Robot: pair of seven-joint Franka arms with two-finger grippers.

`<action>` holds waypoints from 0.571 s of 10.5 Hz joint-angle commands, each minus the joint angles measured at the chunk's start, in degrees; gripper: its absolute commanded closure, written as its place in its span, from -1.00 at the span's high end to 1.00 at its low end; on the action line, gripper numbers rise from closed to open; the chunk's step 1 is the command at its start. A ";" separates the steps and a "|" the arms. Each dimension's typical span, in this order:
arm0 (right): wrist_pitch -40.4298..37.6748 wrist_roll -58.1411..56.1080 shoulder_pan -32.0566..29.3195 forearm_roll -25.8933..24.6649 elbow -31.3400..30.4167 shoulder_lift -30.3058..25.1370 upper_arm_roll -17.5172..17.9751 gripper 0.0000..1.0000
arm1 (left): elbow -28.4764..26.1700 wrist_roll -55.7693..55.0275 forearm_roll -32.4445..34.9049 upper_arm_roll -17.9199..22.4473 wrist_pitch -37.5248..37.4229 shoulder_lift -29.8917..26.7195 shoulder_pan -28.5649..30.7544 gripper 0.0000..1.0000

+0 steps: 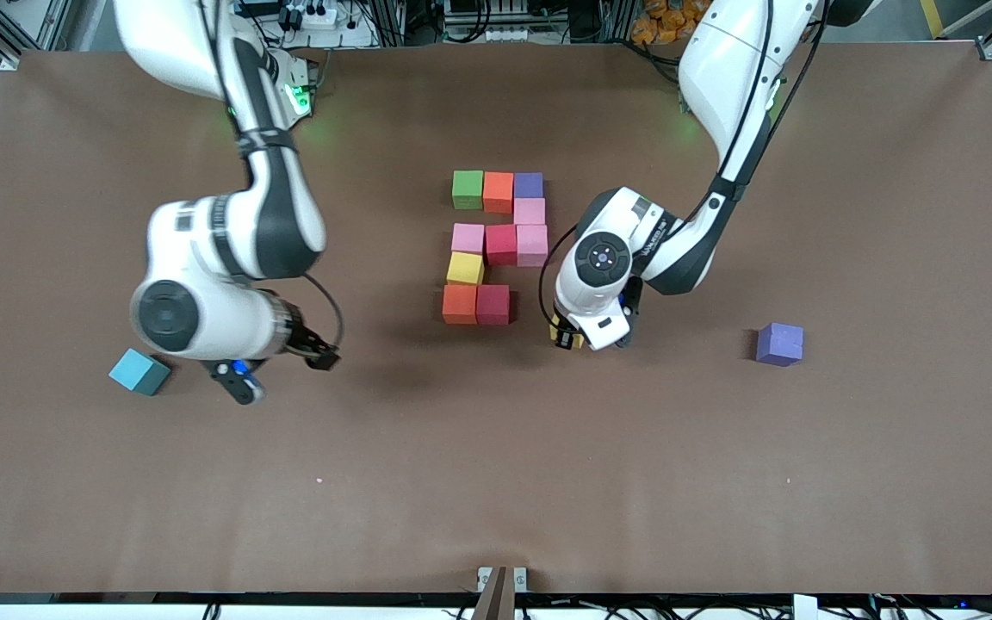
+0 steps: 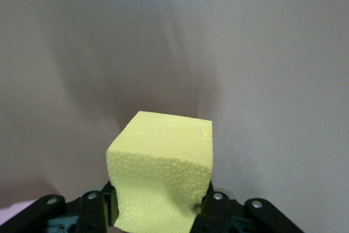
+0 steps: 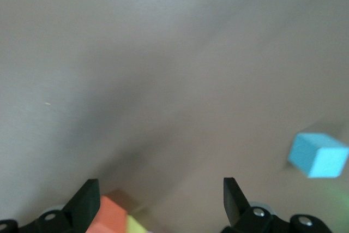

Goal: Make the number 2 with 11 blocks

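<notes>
My left gripper (image 1: 572, 337) clamps a yellow block (image 2: 161, 175) just beside the red block (image 1: 492, 304) ending the figure's bottom row, my right gripper (image 1: 276, 368) is moving, open, and a skewed release could nudge that row.

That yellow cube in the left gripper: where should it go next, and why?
Probably down beside the red block in the figure's nearest row. The left gripper is shut on the yellow cube by that row, which has only two blocks.
</notes>
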 commanded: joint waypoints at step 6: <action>0.52 -26.01 -0.08 -7.17 -13.43 -14.78 0.95 1.00 | 0.44 -19.57 -0.75 -5.30 0.12 0.90 -0.49 -0.96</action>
